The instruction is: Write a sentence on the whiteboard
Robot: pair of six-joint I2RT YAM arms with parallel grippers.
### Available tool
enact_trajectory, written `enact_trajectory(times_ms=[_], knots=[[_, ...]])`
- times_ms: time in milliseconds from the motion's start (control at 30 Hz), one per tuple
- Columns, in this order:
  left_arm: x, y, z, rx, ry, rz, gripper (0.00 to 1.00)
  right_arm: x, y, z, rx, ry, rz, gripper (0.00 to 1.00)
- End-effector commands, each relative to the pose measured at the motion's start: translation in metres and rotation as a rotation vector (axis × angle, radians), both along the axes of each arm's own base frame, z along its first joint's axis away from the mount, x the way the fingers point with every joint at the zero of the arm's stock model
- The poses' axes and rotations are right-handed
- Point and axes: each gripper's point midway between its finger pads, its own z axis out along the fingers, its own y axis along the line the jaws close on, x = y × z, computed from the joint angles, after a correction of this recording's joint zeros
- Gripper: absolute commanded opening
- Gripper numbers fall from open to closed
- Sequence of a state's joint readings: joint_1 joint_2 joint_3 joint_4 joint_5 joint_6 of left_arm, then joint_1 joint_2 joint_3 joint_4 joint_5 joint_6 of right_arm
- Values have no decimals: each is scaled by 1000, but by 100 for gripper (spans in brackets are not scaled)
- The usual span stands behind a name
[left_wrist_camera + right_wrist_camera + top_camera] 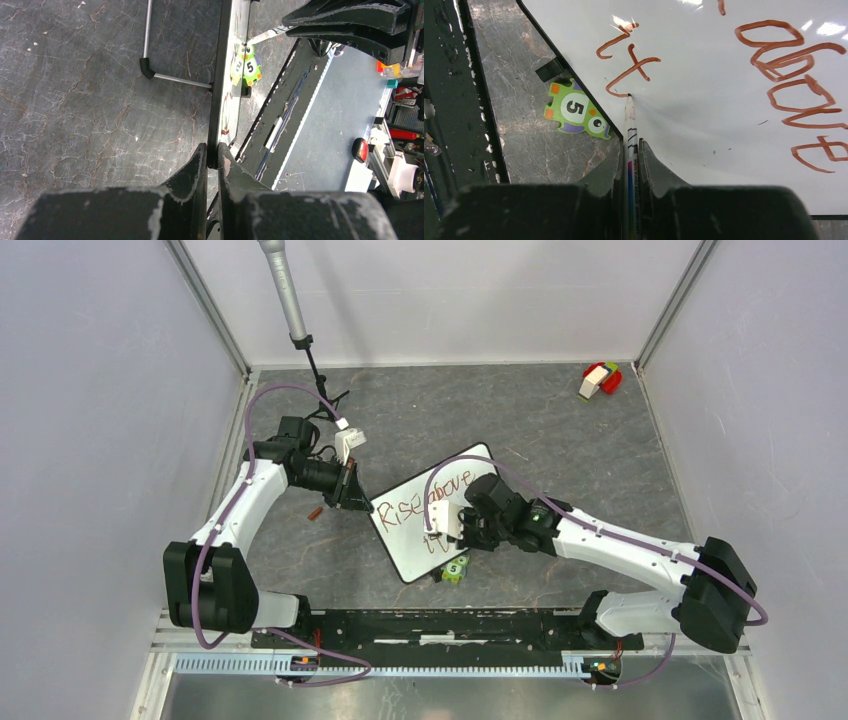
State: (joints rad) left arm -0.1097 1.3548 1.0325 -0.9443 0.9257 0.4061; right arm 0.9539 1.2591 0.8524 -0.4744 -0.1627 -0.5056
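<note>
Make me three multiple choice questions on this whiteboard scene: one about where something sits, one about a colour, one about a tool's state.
1. Relative to the whiteboard, the green puzzle piece lies: A on it; B on the table beside its near edge; C behind its far corner.
2. The writing is: A reddish brown; B blue; C green.
3. The right tool is: A open; B shut on the puzzle piece; C shut on the marker.
Answers: B, it rests on tabletop outside the frame; A, every stroke is reddish brown; C, the barrel sits clamped in it.
</note>
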Motion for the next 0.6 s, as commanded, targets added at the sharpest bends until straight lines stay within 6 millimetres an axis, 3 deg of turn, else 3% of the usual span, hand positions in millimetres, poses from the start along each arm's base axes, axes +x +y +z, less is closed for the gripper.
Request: enact_trajectory(times_ms=[0,267,567], knots=[[2,-1,1,-1,-9,-5,3,10,12,37,82,-68,16,0],[1,-1,0,-3,-9,-7,2,-2,9,45,103,-34,53,0],[1,-1,-1,-2,-10,-11,3,16,-6,52,157,15,-18,0]])
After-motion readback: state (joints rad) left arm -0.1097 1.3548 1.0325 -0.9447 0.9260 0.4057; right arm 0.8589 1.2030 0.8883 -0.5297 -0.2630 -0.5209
